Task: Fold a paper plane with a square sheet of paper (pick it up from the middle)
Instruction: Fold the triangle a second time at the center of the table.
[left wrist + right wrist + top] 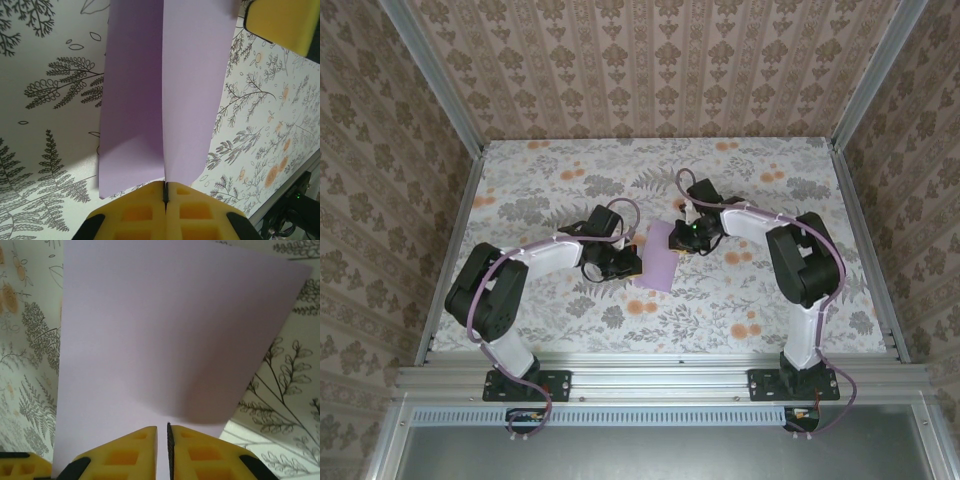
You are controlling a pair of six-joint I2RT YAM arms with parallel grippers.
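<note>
1. Top view: the square sheet of paper (658, 262) sits mid-tabletop (570, 170), between the two arms. It is pale lilac and shows as a narrow upright strip.
2. The left claw (623, 263) is at the sheet's left edge. The right claw (683, 237) is at its upper right edge. Both touch the sheet.
3. Left wrist view: the left claw's yellow pads (135, 215) are pressed together, clamped on the sheet's near edge exactly where a straight centre crease ends.
4. Same view: the crease runs the sheet's whole visible length. The left half is shaded darker than the right, so the two halves lie at an angle to each other.
5. Same view: a shadow falls on the tabletop under the near left corner, so the sheet is off the surface there.
6. Right wrist view: the right claw's pads (125, 455) are almost together, with only a slim gap. The sheet's face shows through that gap, so I don't read it as pinched.
7. Same view: the sheet rises broad and smooth from the pads, with a shadow under its lower right part.
</note>
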